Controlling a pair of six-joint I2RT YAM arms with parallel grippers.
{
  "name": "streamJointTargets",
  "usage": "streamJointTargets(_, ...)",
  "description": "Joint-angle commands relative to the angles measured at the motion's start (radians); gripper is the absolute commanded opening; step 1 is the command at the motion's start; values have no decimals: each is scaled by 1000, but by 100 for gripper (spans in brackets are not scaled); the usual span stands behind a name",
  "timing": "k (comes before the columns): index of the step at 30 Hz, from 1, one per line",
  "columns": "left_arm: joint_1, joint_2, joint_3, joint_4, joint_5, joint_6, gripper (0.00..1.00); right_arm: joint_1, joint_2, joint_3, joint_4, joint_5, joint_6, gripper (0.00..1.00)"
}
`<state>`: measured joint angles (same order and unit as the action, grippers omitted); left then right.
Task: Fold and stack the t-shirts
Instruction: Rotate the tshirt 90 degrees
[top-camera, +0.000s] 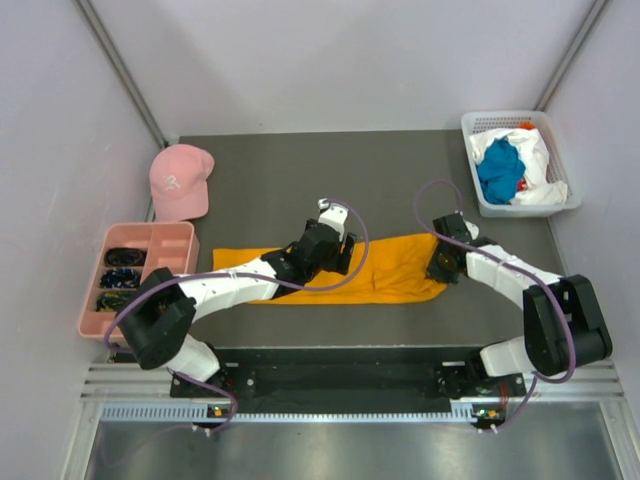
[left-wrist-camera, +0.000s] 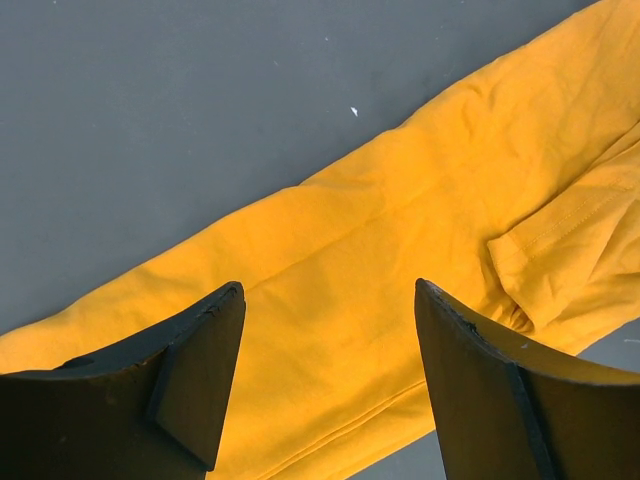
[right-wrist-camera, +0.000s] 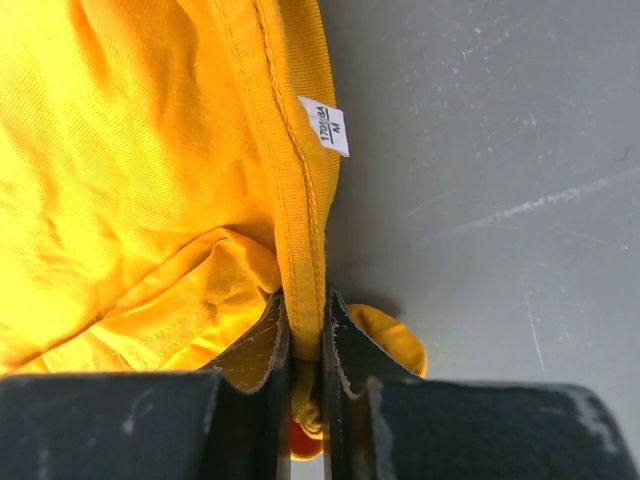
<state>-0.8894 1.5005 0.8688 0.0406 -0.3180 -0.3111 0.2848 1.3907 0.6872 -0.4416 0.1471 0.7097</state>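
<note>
I saw the orange t-shirt (top-camera: 395, 270) folded into a long flat strip; the teal t-shirt (top-camera: 500, 172) and white t-shirt (top-camera: 541, 160) lay crumpled together.

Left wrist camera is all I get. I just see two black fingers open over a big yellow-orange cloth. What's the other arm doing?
Observer: The right arm's fingers are shut on the bright orange-yellow cloth t-shirt. They pinch its ribbed edge near a small white size tag.
Operator: Are there more shirts anywhere?
Observer: Yes. A crumpled teal-blue t-shirt and a white t-shirt lie in a white plastic basket at the far right corner of the dark grey table.
Operator: What else is up there?
Observer: A pink baseball cap sits at the far left, apart from the orange shirt.
</note>
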Motion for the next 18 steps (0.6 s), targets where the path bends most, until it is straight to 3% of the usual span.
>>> streamJointTargets(1,6,-43,-2,13,-21,10,73,10,27,18,-3,-6,13,0)
streamJointTargets(6,4,-60,6,-13,-23,15,73,10,114,164,-43,29,-36,0)
streamJointTargets(18,9,-137,-17,-82,-70,7,73,-19,546,723,-126,16,-145,0)
